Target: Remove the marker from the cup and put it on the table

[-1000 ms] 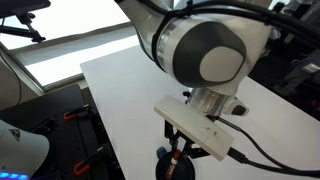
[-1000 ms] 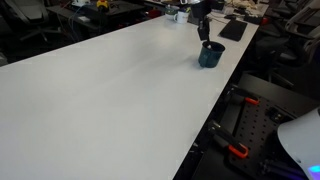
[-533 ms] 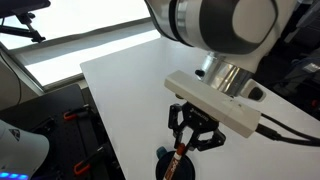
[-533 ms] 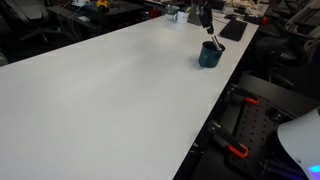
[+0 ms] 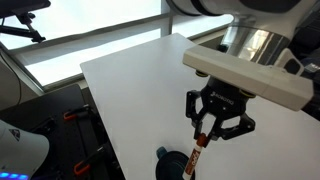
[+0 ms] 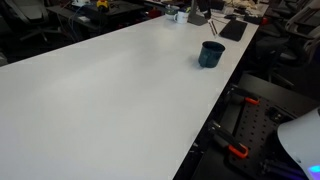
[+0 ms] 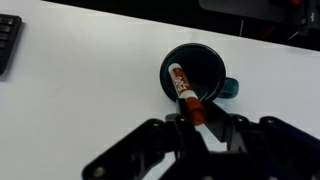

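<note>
My gripper [image 5: 212, 128] is shut on the upper end of the orange-red marker [image 5: 200, 146], which hangs down from the fingers. The marker's lower end is above the dark blue cup [image 5: 173, 165] and clear of its rim. In the wrist view the gripper [image 7: 199, 127] comes in from the bottom and holds the marker [image 7: 183, 88] right over the open cup [image 7: 196, 74]. In an exterior view the cup [image 6: 211, 53] stands near the far edge of the white table [image 6: 100, 90], with the gripper [image 6: 200, 13] high above it.
A dark keyboard [image 7: 7, 40] lies at the left edge of the wrist view. The table's edge [image 5: 100, 110] runs close to the cup. Black frames with orange clamps [image 6: 240, 150] stand beside the table. Cluttered desks [image 6: 120, 8] lie behind.
My gripper has risen with the marker in it. The marker has come up out of the cup. The cup has stayed in place.
</note>
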`<state>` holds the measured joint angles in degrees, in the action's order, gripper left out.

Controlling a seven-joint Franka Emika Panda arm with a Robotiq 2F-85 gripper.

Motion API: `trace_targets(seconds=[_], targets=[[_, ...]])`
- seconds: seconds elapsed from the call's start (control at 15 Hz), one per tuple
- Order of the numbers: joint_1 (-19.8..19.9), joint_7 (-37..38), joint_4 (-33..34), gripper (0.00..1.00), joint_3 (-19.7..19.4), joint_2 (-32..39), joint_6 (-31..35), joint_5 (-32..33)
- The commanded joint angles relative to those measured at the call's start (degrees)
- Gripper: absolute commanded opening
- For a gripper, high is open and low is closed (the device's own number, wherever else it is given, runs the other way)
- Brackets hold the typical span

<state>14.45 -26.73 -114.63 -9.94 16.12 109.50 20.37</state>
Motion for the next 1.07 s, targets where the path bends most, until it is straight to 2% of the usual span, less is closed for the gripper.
trace_targets(seconds=[0.0,0.27,0.53,0.8,1.0], targets=[[-1.0,0.8,1.1,0.06,0.7,-0.8,2.2,0.8],[-1.9,1.4,1.5,0.06,1.6,-0.8,8.2,-0.7],[-1.7,0.0,0.9,0.06,3.0,-0.8,13.8,-4.9],[-0.8,-2.8,0.9,0.06,4.6,-0.5,17.7,-12.9],[0.7,-8.8,1.9,0.06,6.1,0.8,17.8,-22.1]])
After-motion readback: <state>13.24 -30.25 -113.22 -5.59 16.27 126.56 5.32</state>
